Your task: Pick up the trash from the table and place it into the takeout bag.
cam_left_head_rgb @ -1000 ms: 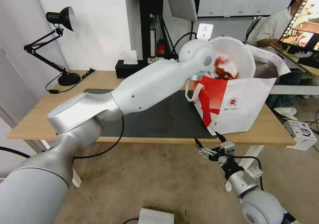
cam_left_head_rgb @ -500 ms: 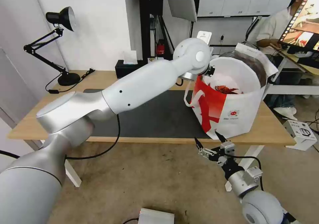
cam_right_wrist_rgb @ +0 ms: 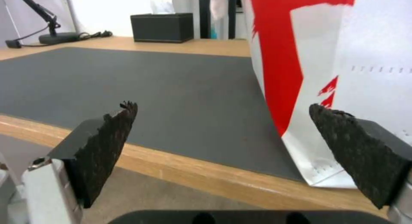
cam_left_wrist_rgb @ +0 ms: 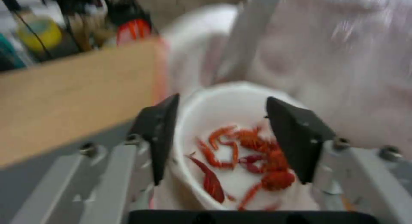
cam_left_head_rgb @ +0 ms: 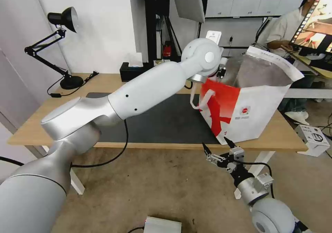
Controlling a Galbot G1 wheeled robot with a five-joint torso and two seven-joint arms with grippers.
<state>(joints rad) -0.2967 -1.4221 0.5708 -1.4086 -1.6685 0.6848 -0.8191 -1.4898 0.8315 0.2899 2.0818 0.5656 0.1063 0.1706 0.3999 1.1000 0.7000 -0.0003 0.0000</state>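
Observation:
The takeout bag [cam_left_head_rgb: 256,112] stands on the right end of the table [cam_left_head_rgb: 45,119], its silver lining showing at the open top. My left arm reaches across the dark mat [cam_left_head_rgb: 166,119], and my left gripper [cam_left_head_rgb: 221,71] is at the bag's left upper rim. In the left wrist view this gripper [cam_left_wrist_rgb: 221,99] is open, and the white bowl of red scraps [cam_left_wrist_rgb: 231,114] lies below it inside the bag [cam_left_wrist_rgb: 343,56]. My right gripper [cam_left_head_rgb: 218,150] is held open and empty in front of the table's front edge, facing the bag [cam_right_wrist_rgb: 365,56].
A black tissue box [cam_left_head_rgb: 133,70] sits at the table's back edge and a black desk lamp [cam_left_head_rgb: 64,46] at the back left. On the floor to the right lies a white box [cam_left_head_rgb: 313,138]. A person sits at a screen behind the bag.
The bowl went from above the bag's mouth down into the bag and my left gripper let go of it. The bag's walls stand up taller again. The right arm stayed still.

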